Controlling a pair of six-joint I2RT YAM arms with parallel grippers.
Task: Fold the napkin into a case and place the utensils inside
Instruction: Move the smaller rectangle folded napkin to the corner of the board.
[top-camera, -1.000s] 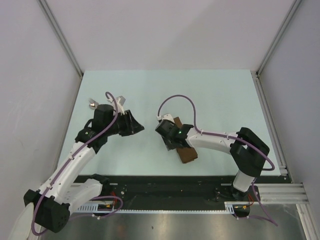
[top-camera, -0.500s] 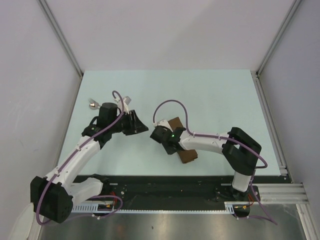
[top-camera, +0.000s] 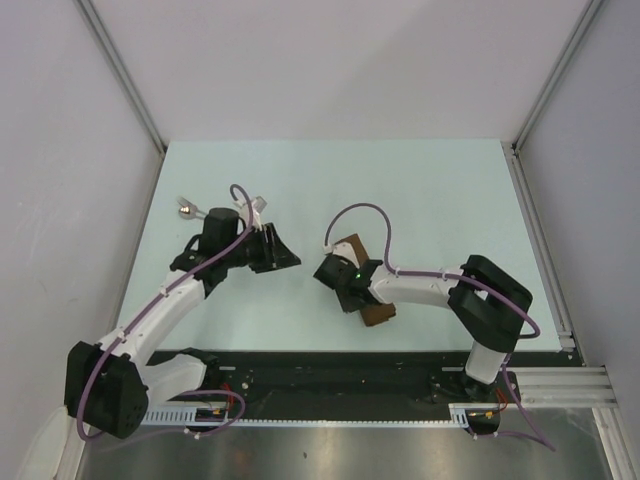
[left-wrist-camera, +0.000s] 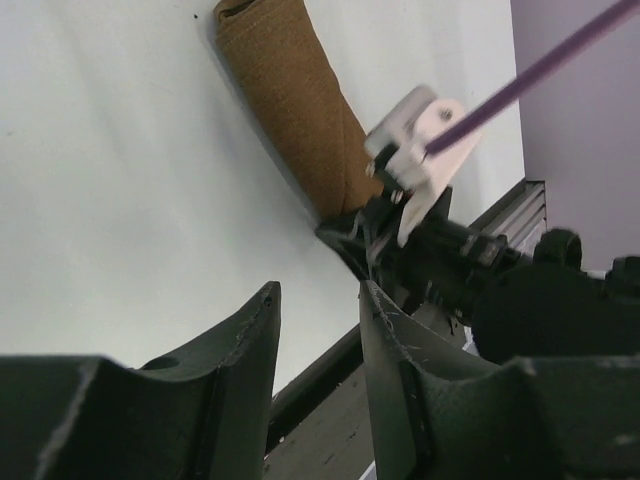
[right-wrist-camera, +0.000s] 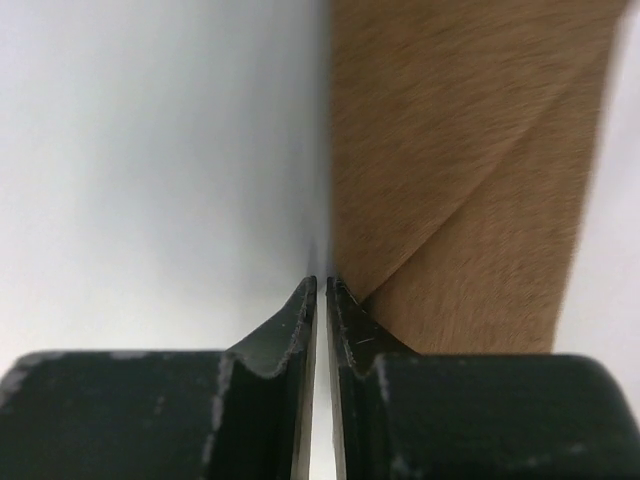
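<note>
Case (right-wrist-camera: 460, 150) was seen lying flat on the table (top-camera: 420, 190), folded narrow, with a diagonal fold line across its brown cloth. And the right pincer (right-wrist-camera: 320, 292) was set down right at it, tips planted on the case's long edge, cloth spreading away to the right of the tips and bare table to the left. Its jaws were clenched, only a hair-thin slit left between them; whether a layer of cloth was nipped there could not be made out. From above, the middle of the case was covered by that pincer's wrist, with one end showing beyond the tips and the other end out past the wrist.

Over to the left pincer (left-wrist-camera: 315, 320): released, a clear gap between its fingers (left-wrist-camera: 250, 330), nothing gripped. It was held above the table and aimed at the case, which lay ahead of it, apart from its tips, the right pincer's body parked at the case's nearer end. One utensil (top-camera: 186, 210), silver head up, was spotted well behind the left pincer, out beyond its wrist.
</note>
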